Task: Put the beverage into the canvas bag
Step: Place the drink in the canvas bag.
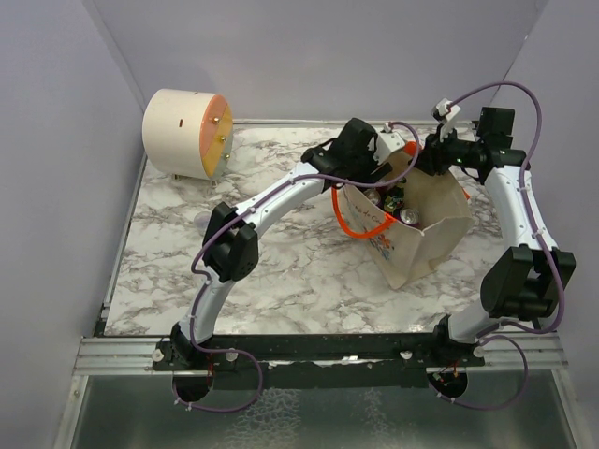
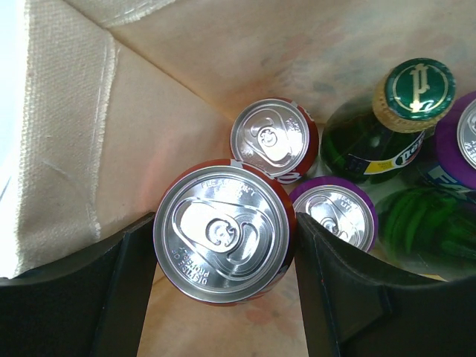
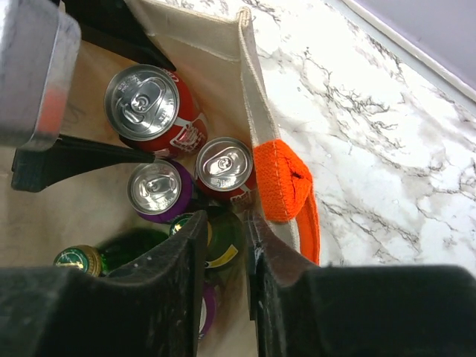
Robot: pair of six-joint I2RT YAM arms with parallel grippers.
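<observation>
The beige canvas bag (image 1: 440,229) stands open at the table's right centre, its orange handle (image 3: 281,182) hanging outside. My left gripper (image 2: 223,223) reaches down into the bag and is shut on the beverage, a red can (image 2: 223,232), with a finger pressed on each side. The same can (image 3: 145,104) shows upright in the right wrist view. My right gripper (image 3: 227,223) is at the bag's rim (image 3: 249,111), jaws narrow with a gap still showing between them. A second red can (image 2: 269,137), a purple can (image 2: 333,216) and a green bottle (image 2: 413,89) sit in the bag.
A beige cylinder with an orange face (image 1: 184,133) lies at the back left of the marble table (image 1: 281,262). Grey walls close in the left, back and right sides. The left arm arches over the table's middle toward the bag, the right arm comes in from the table's right side.
</observation>
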